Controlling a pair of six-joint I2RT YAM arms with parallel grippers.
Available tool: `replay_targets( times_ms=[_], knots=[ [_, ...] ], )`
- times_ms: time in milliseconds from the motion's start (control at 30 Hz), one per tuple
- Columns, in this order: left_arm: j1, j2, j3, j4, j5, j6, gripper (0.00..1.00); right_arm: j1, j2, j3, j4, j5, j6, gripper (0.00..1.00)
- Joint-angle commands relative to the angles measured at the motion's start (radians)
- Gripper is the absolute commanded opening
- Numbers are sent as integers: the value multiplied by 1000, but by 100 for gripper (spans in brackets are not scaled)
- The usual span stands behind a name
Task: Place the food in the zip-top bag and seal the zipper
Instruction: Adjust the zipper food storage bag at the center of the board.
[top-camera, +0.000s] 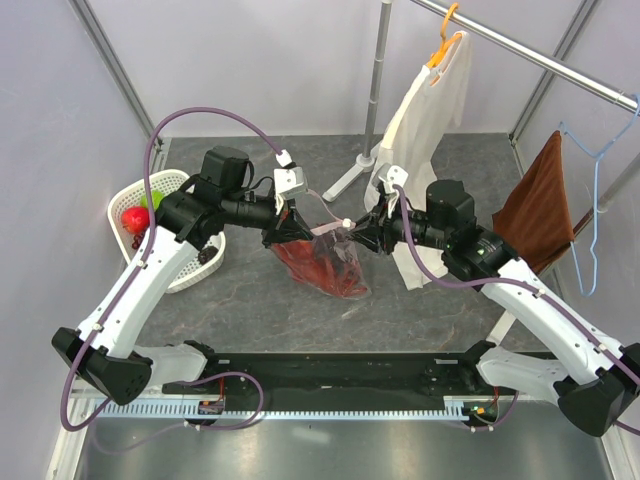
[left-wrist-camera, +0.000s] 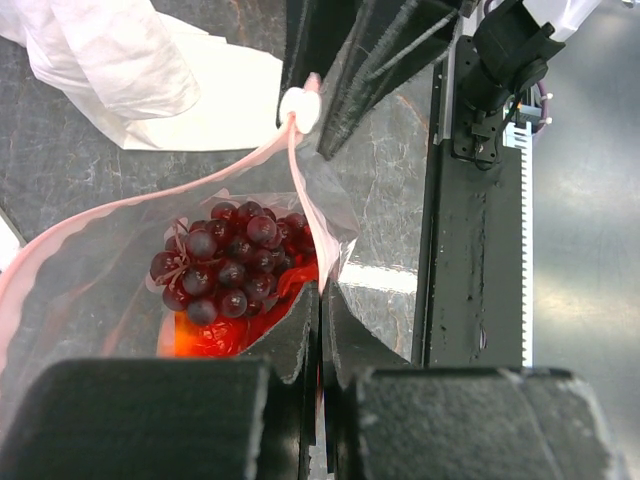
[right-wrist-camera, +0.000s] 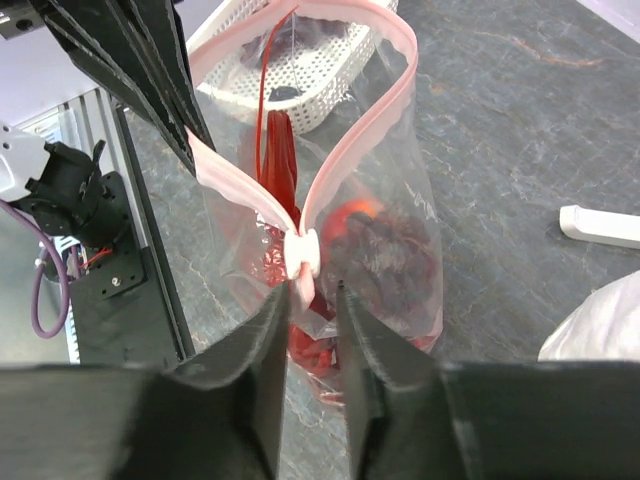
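The zip-top bag (top-camera: 325, 262) hangs between my two grippers, its mouth open in a loop. Inside lie dark purple grapes (left-wrist-camera: 225, 265), an orange (right-wrist-camera: 355, 212) and a red net bag (right-wrist-camera: 278, 150). My left gripper (top-camera: 288, 228) is shut on the pink zipper (left-wrist-camera: 293, 170) at the bag's edge (left-wrist-camera: 322, 300). My right gripper (right-wrist-camera: 315, 290) has its jaws slightly apart around the strip's end, just behind the white slider (right-wrist-camera: 302, 252). It also shows in the top view (top-camera: 362, 236). A red apple (top-camera: 135, 218) and a green piece (top-camera: 150, 200) lie in the white basket (top-camera: 170, 180).
The white mesh basket stands at the far left, behind the left arm. A cream shirt (top-camera: 425, 110) hangs from the rack behind the right gripper, and a brown cloth (top-camera: 535, 205) hangs further right. The rack's white foot (right-wrist-camera: 598, 225) lies on the table.
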Motion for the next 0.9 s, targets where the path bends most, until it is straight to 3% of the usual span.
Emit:
replay_targets(
  times_ms=[0, 233, 267, 300, 433, 533, 567, 667, 867],
  knots=[
    [-3, -18, 12, 31, 41, -13, 2, 4, -3, -8, 74, 22, -7, 29],
    [-3, -7, 4, 11, 52, -6, 2, 4, 2, -6, 86, -18, 6, 25],
    [-4, -5, 6, 11, 50, -6, 2, 6, 5, -3, 83, -29, 1, 10],
    [-3, -7, 6, 13, 49, -5, 2, 4, 5, 0, 83, -29, 0, 3],
    [-3, -12, 10, 13, 12, -3, 5, 7, -4, 4, 64, -24, -22, 0],
    [-1, -27, 29, 11, -20, 15, 29, 7, -24, -3, 43, -16, -75, 0],
    [-1, -33, 41, 15, -22, 42, 43, 7, -30, -5, 37, -12, -89, 0],
    [-1, -59, 79, 43, 7, 128, 61, 9, -46, -8, 29, -9, -126, 0],
    [-7, 4, 153, 51, 131, 302, 68, 17, -49, 0, 28, -10, -194, 0]
  ],
)
